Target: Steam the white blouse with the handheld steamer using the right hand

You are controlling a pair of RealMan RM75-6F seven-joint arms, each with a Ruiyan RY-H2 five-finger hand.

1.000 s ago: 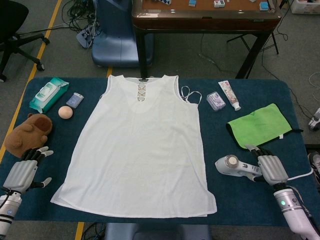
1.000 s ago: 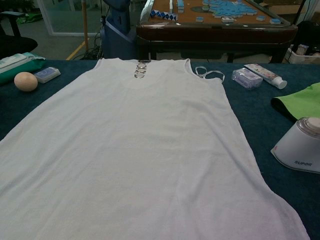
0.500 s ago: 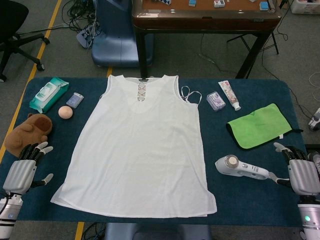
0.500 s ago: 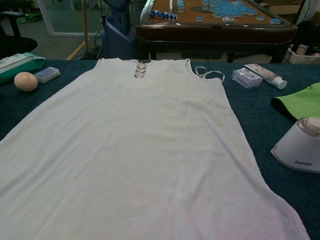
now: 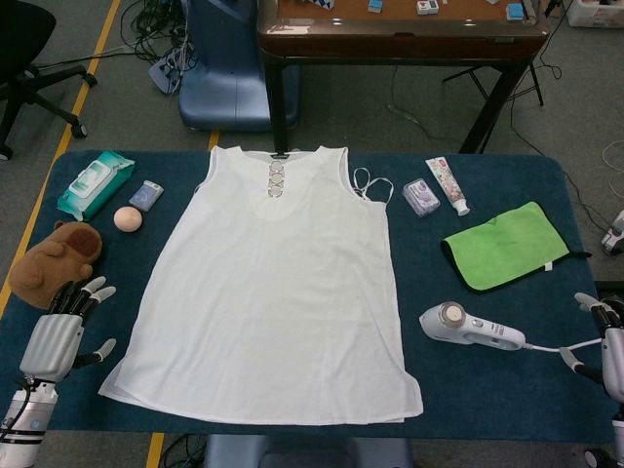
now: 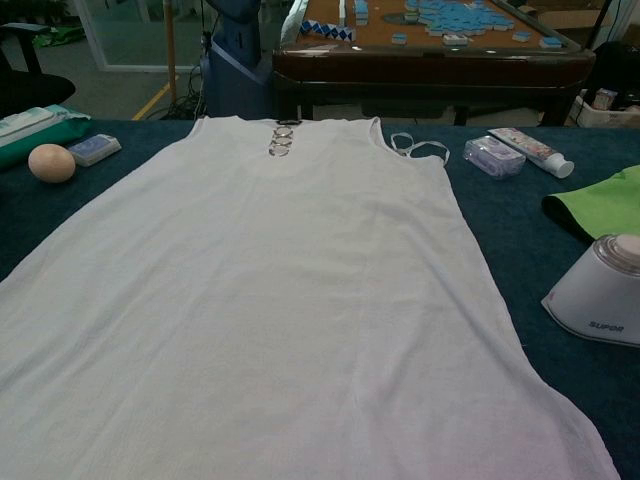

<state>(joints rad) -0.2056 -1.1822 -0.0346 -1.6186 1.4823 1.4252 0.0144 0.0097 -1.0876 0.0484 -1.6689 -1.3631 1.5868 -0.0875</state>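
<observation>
The white blouse lies spread flat in the middle of the dark blue table, neckline towards the far side; it fills most of the chest view too, blouse. The white handheld steamer lies on its side to the blouse's right, head towards the blouse, cord trailing right; its head shows as steamer. My right hand sits at the right frame edge, well clear of the steamer's handle, fingers apart and holding nothing. My left hand hovers at the front left corner, fingers spread, empty.
A green cloth, a tube and a small packet lie at the right rear. A wipes pack, small box, ball and brown plush toy sit at the left.
My right hand has drawn away from the steamer's handle, moving right to the frame edge. The steamer stays put. My left hand shifted slightly.
</observation>
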